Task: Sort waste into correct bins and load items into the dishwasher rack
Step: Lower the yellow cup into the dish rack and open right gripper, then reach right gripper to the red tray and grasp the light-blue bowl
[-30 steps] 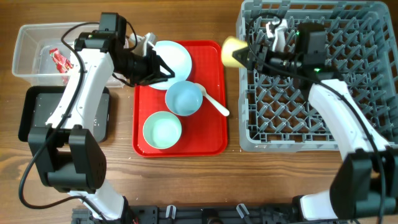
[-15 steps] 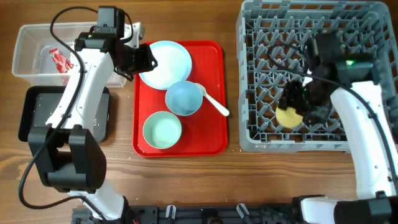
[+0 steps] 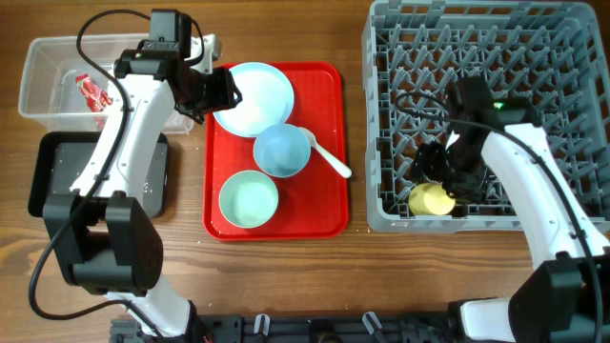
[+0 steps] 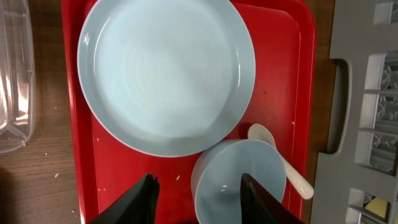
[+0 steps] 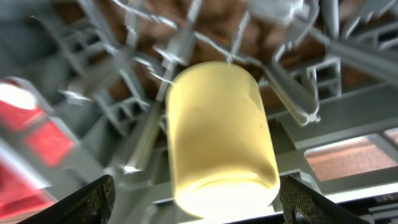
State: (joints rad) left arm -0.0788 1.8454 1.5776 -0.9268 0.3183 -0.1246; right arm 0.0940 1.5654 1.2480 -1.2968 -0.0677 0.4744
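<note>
Cropping at the lower edge of the left wrist view is hiding all but the tips of the left gripper's [image 4: 198, 182] two dark fingers [image 4: 142, 198]. It is also cutting off the near part of the pale blue bowl [image 4: 239, 183]. That bowl is covering part of the white spoon [image 4: 289, 171]. Blur is softening the whole right wrist view, and in the overhead view the right wrist is covering its own fingertips.

The yellow cup [image 5: 217, 137] is appearing as a smooth, pale yellow cylinder. It is sitting among the grey pegs of the dishwasher rack [image 5: 323, 124], just ahead of the right gripper [image 5: 196, 190] and nearer its right-hand finger than its left-hand one. It is lying on its side. Those fingers are standing wide apart, clear of the cup on both sides.

The left fingers are likewise standing apart. The bowl is lying between them and the pale blue plate [image 4: 165, 71] beyond their tips, both on the red tray [image 4: 301, 74].

The left arm [image 3: 124, 124] is reaching sideways over the tray. The right arm [image 3: 519, 181] is bending down into the rack.
</note>
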